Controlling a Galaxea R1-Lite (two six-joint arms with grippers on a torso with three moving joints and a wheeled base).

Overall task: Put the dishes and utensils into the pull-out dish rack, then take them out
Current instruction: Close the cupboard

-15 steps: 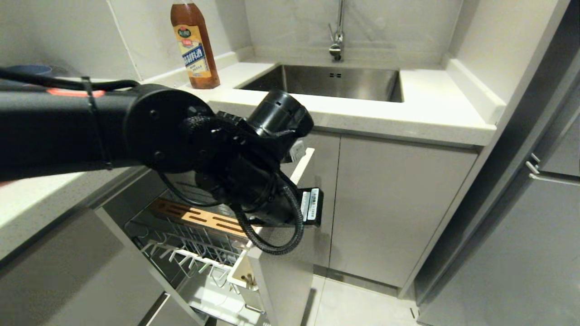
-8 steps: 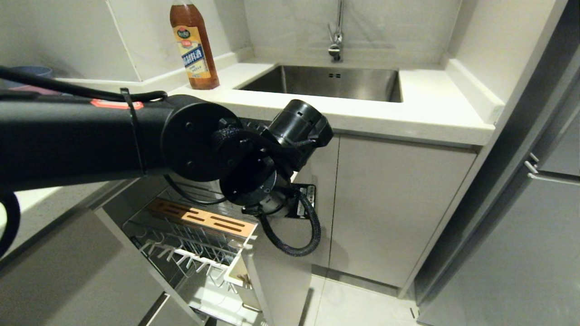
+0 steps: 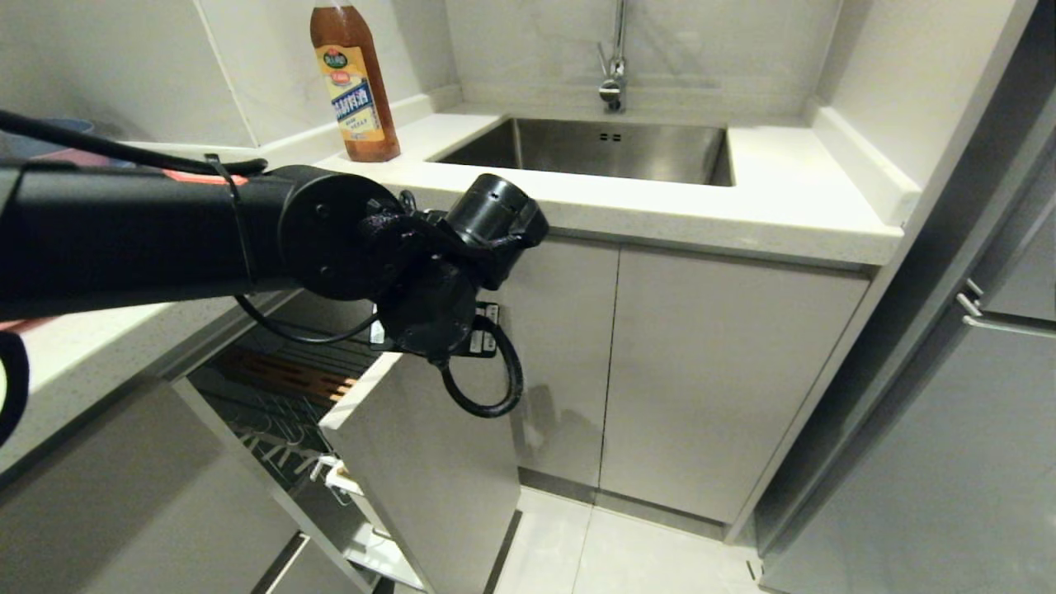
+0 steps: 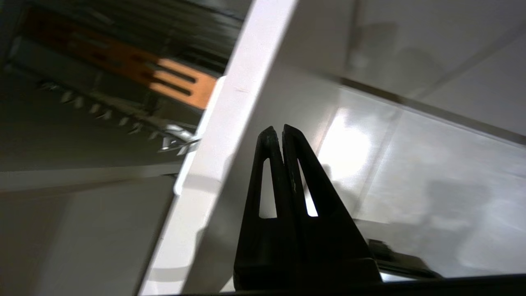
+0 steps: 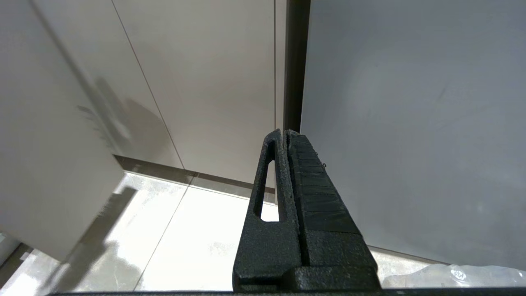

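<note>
The pull-out dish rack stands partly out of the lower cabinet. Its white front panel (image 3: 429, 470) is angled toward me, with the slotted wooden block (image 3: 289, 375) and chrome wire prongs (image 3: 272, 437) in shadow behind it. My left arm (image 3: 429, 305) reaches across above the panel's top edge (image 4: 230, 123), and its wrist hides the fingers in the head view. In the left wrist view the left gripper (image 4: 276, 128) is shut and empty, its tips against the panel's outer face just beside that edge. The wooden block (image 4: 181, 82) lies beyond. A blue bowl and something pink show partly on the counter behind my left arm. My right gripper (image 5: 284, 132) hangs shut, parked above the floor.
A brown sauce bottle (image 3: 355, 82) stands on the white counter beside the steel sink (image 3: 602, 148) and faucet (image 3: 612, 74). Closed cabinet doors (image 3: 709, 388) run under the sink. A tall grey appliance door (image 3: 949, 429) fills the right side.
The rack has slid well back into the cabinet, covering most of the basket. My left arm has moved left and back with the panel, and its wrist has rolled.
</note>
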